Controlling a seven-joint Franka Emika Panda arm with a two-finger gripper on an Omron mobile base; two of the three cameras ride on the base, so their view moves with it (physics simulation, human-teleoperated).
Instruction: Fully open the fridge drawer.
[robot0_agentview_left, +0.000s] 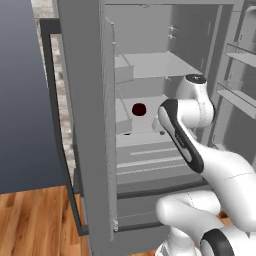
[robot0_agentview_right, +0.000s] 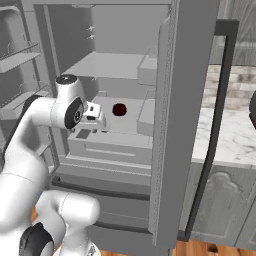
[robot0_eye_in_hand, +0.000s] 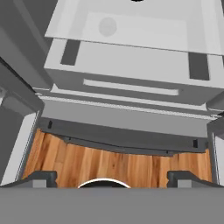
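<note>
Open fridge ahead; fridge drawer just beyond tool, not touching, tips wide apart

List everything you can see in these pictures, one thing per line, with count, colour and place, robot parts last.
fridge drawer: one, light grey, below the shelf with the round object, front with a pale ridge.
lower drawer front: one, darker grey, at the fridge bottom.
round object: one, dark red, on the shelf above the fridge drawer.
fridge doors: two, grey, swung open on both sides.
counter: one, pale marble, beside the fridge.
floor: wooden, brown.
arm: one, white with dark joints, reaching into the fridge.
claw: one, dark fingertips spread apart, above the fridge drawer front, holding nothing.
</note>
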